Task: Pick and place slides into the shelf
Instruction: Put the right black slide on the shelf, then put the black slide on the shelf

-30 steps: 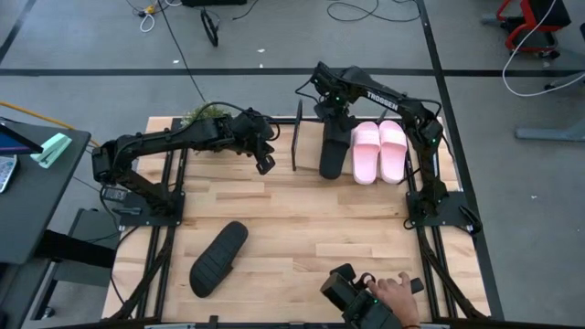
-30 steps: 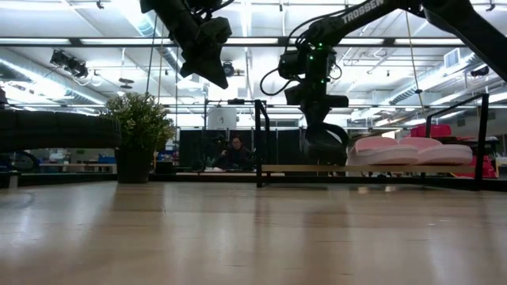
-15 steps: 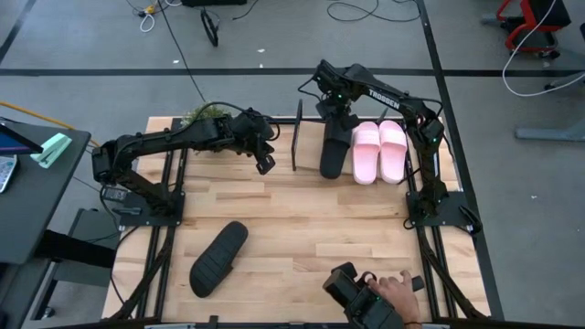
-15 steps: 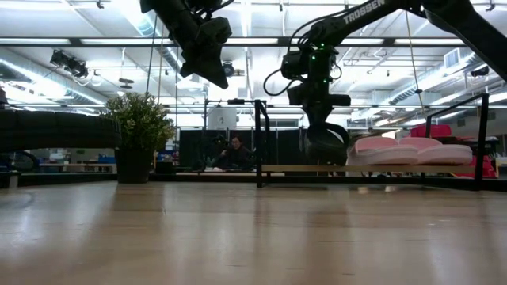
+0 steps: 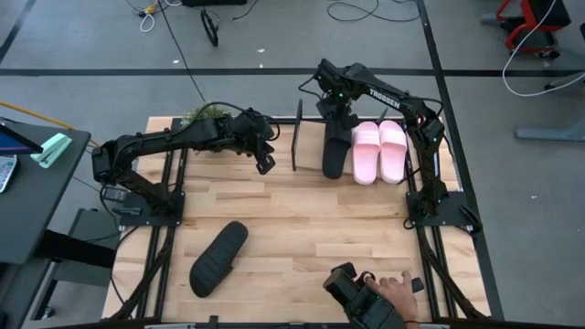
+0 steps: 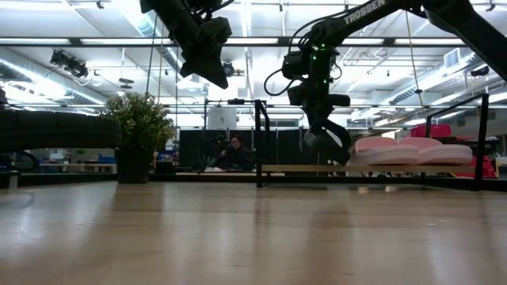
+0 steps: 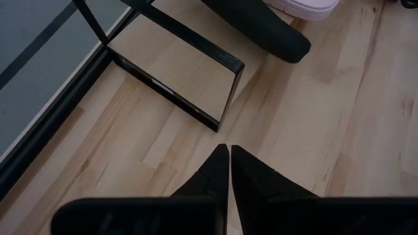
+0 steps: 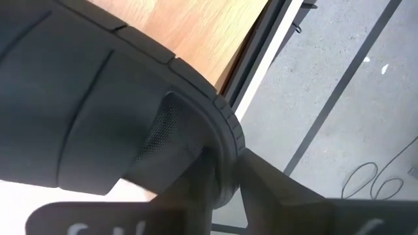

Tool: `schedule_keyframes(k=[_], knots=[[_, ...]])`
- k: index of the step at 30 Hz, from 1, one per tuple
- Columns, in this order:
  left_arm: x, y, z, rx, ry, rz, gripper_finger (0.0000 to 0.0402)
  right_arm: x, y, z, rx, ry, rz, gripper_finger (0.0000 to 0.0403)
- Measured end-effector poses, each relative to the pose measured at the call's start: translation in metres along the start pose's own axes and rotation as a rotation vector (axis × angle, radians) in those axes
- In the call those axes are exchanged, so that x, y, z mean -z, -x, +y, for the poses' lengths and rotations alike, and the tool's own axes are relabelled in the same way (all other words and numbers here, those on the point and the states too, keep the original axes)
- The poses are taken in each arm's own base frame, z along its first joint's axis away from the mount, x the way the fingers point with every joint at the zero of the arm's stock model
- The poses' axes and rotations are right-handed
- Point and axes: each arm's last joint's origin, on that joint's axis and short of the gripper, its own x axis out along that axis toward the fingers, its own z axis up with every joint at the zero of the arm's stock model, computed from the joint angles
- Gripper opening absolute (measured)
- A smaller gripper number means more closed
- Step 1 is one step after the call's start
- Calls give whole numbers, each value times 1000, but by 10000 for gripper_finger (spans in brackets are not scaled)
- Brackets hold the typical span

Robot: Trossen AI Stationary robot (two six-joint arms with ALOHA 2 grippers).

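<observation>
The step in hand is seating the third slide: the right pincer (image 5: 335,126) is clamped on the toe rim of a black slide (image 5: 333,153) and holds it over the shelf (image 5: 298,137), just beside the pink pair (image 5: 379,151) that already rests on the tilted board. In the low view the black slide (image 6: 326,142) hangs heel-down from the right pincer (image 6: 318,119) with its heel near the board, though from this level angle it is hard to say whether it touches yet. By my judgement the next move calls for lowering the toe until the sole lies flat on the board, then spreading the fingers and lifting clear without nudging the pink pair (image 6: 400,152). The second black slide (image 5: 219,258) lies alone on the near part of the surface (image 5: 302,228), well apart from the shelf, and remains to be fetched. The left pincer (image 5: 264,161) hovers above the surface to the left of the shelf, its fingers (image 7: 215,173) pressed together on nothing. Only the right wrist view shows the grip up close, the fingers pinching the slide's rim; only the high view shows the stray slide and a person's hand (image 5: 395,294) at the near edge.
</observation>
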Motion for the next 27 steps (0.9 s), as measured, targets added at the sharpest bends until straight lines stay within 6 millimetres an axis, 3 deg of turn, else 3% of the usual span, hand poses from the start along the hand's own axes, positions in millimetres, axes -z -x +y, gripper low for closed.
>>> schedule_keyframes(k=[9,16,27], knots=[[0,0,0,0,0,0,8,3,-9,3,-21,-49,3,98],[0,0,0,-1,0,0,22,1,-23,5,-8,-69,10,102],[0,0,0,0,-1,0,9,0,-24,4,2,-96,-8,116]])
